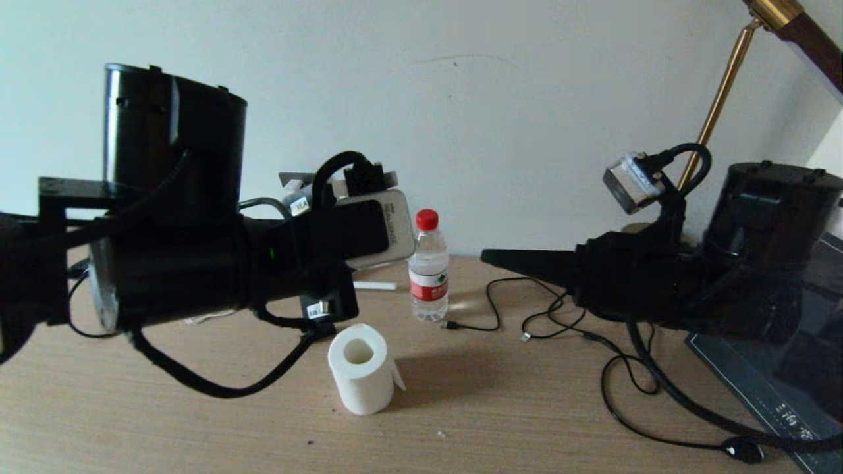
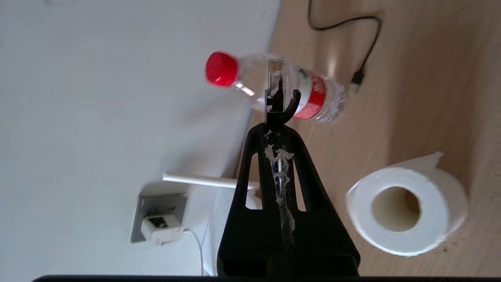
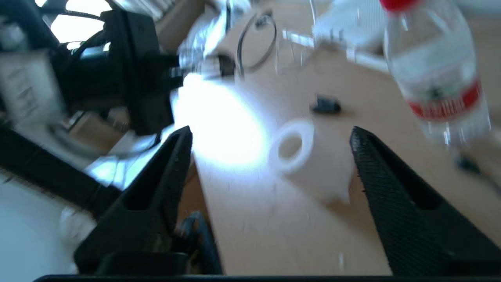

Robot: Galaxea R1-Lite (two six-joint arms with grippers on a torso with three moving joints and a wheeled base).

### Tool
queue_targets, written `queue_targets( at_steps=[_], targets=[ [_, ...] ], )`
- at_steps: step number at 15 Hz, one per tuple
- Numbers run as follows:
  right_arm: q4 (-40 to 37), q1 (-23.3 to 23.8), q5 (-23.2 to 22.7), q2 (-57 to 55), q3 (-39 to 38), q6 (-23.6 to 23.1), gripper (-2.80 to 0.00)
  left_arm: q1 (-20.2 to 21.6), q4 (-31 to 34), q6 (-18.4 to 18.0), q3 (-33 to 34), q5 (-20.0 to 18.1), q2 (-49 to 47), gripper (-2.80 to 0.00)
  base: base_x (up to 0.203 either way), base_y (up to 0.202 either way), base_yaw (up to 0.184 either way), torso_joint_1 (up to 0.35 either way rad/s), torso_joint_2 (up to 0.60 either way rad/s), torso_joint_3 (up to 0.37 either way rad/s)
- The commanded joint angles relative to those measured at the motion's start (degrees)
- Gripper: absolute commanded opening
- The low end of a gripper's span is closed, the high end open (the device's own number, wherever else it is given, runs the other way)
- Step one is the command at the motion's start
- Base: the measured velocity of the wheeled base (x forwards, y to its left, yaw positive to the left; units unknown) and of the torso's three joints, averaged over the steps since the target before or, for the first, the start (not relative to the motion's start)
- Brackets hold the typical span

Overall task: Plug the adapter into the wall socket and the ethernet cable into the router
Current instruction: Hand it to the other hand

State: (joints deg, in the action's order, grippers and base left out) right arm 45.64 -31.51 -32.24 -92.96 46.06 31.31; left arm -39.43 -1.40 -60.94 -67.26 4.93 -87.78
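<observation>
Wooden table (image 1: 197, 421), bottle (image 1: 429, 266), paper roll (image 1: 361, 376)

Paper roll (image 1: 360, 368) stands before the water bottle (image 1: 428, 266), router (image 2: 219, 219) behind.

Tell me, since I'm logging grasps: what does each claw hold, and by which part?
The left claw grips the ethernet cable by its black boot, just behind the clear plug tip. The right claw is open and holds nothing.
</observation>
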Motion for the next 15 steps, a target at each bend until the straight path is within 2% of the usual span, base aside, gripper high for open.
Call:
queue_targets(
  at_steps=[1,3,5,7,10,13,15],
  targets=[
    [6.9,-1.4,2.2,-4.6,-0.9,0.0,0.0,-1.2,0.0,-0.2,0.2,-0.2,-0.4,-2.8,0.0,0.0,0.0,0.0,0.0,0.0],
    [7.3,-1.4,3.0,-4.5,-2.2,-0.5,0.0,-2.1,0.0,-0.1,0.6,-1.8,-0.8,-2.8,0.0,0.0,0.0,0.0,0.0,0.0],
    [7.3,-1.4,3.0,-2.8,-5.5,-1.5,0.0,-2.2,0.2,0.3,0.7,-5.2,-2.3,-2.8,0.0,0.0,0.0,0.0,0.0,0.0],
    [7.2,-1.2,3.1,-1.4,-7.6,-3.6,0.0,-2.5,0.3,2.8,1.6,-7.7,-3.7,-2.8,0.0,0.0,0.0,0.0,0.0,0.0],
    [6.4,-0.7,3.1,0.9,-9.1,-5.3,0.0,-4.2,0.3,4.2,1.9,-8.1,-4.5,-2.8,0.0,0.0,0.0,0.0,0.0,0.0],
    [6.2,-0.7,3.1,0.9,-9.7,-10.4,0.0,-4.7,0.0,4.2,1.5,-8.0,-5.7,-2.8,0.0,0.0,0.0,0.0,0.0,0.0],
    [6.3,-0.7,3.1,1.0,-9.1,-11.0,0.0,-5.1,-0.2,4.2,0.7,-8.0,-6.6,-2.8,0.0,0.0,0.0,0.0,0.0,0.0]
  ],
)
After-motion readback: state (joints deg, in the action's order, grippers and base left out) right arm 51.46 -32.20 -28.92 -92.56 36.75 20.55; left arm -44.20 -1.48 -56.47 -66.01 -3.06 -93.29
